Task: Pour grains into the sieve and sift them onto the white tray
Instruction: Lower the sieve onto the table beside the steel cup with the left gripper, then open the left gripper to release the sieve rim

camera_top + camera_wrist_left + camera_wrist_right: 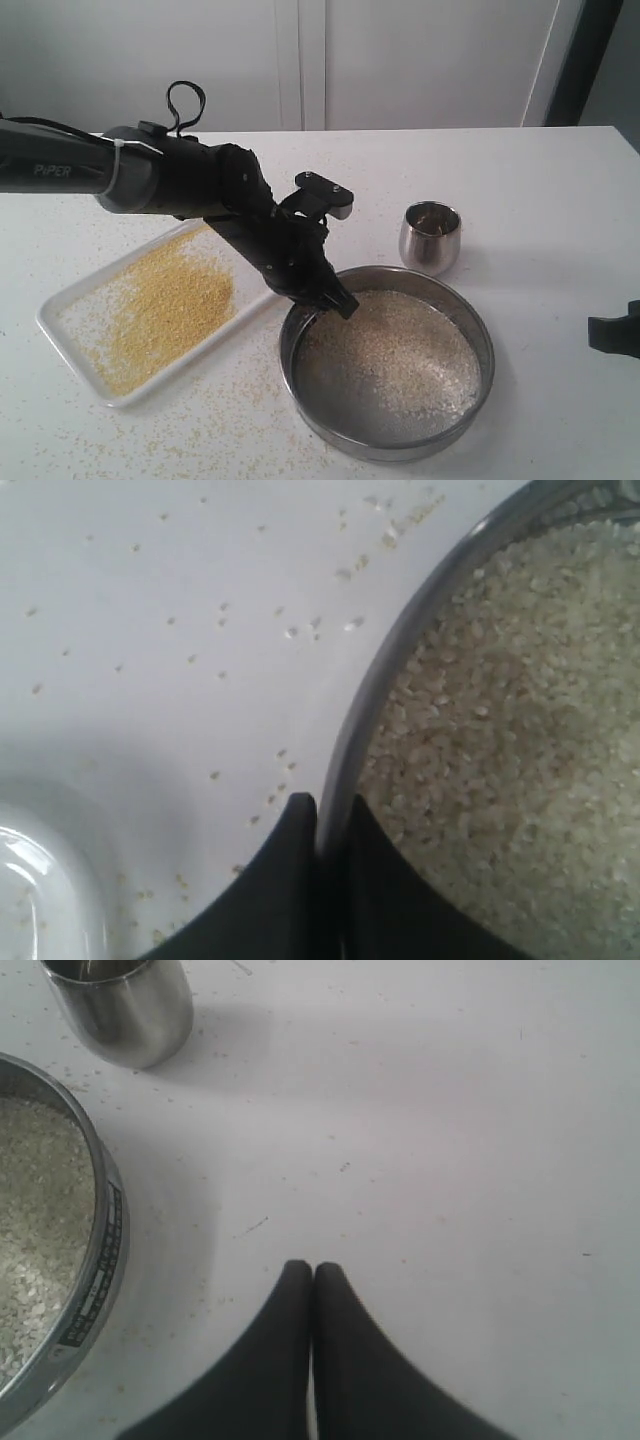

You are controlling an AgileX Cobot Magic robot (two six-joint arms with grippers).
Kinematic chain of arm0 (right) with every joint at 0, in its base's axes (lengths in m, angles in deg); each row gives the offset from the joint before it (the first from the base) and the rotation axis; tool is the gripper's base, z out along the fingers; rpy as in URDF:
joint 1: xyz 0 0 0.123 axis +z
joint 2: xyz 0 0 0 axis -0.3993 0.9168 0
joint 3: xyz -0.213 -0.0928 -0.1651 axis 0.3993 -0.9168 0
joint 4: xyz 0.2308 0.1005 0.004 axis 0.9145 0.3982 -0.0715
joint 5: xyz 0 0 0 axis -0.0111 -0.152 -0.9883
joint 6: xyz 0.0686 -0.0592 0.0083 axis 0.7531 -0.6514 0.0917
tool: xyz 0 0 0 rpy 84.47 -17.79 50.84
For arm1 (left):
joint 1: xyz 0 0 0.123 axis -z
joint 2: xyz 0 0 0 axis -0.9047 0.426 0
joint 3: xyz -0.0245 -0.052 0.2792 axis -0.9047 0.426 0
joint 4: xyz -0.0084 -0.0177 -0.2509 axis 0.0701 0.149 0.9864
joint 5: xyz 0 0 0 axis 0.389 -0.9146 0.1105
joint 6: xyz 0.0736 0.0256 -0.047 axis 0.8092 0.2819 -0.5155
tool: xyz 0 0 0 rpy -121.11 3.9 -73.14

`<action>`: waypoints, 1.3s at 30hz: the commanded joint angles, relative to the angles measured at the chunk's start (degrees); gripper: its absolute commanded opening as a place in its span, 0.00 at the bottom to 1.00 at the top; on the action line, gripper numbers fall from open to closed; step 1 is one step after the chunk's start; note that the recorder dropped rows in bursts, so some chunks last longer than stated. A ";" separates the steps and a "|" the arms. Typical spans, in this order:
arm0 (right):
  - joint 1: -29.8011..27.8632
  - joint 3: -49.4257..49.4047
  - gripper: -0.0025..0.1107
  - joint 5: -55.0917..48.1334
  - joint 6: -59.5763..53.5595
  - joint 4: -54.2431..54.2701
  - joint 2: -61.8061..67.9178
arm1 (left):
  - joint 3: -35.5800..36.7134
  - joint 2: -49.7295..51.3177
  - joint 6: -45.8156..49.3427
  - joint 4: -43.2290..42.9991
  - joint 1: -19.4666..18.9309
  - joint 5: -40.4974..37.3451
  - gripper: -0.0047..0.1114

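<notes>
The sieve [480, 335] rests on the table at front centre, with pale beige coarse grains [390, 360] spread over its mesh. My left gripper [338, 303] is shut on the sieve's rim [400, 650] at its left side, one finger outside the wall and one inside. To the left lies the white tray [60, 322], covered with fine golden-yellow grains [165, 305]. My right gripper [313, 1272] is shut on nothing and hovers over bare table to the right of the sieve [95, 1260]; only part of it shows at the exterior view's right edge [615, 332].
A small steel cup [430, 236] stands upright behind the sieve, also seen as the cup [120, 1005] in the right wrist view. Stray grains [290, 630] dot the white table around the tray and sieve. A corner of the tray [40, 880] shows beside the left fingers.
</notes>
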 commanded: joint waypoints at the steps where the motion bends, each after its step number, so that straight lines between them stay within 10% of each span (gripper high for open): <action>1: -0.14 -0.18 0.02 0.23 0.12 -0.01 -0.09 | -0.13 0.29 -0.69 2.11 -0.35 0.05 0.06; 11: -0.14 -0.18 0.02 0.23 0.12 -0.01 -0.09 | -0.13 -1.37 -1.81 2.07 -0.95 -0.71 0.71; 20: -0.14 -0.18 0.02 0.23 0.12 -0.01 -0.09 | -0.24 -6.36 -4.49 2.07 -0.95 -6.32 0.61; 28: -0.14 -0.18 0.02 0.23 0.12 -0.01 -0.09 | -0.24 -11.05 -7.31 -4.11 -0.95 -20.07 0.04; 39: -0.14 -0.18 0.02 0.23 0.12 -0.01 -0.09 | 3.43 -21.57 -17.24 -13.31 -0.95 -23.48 0.04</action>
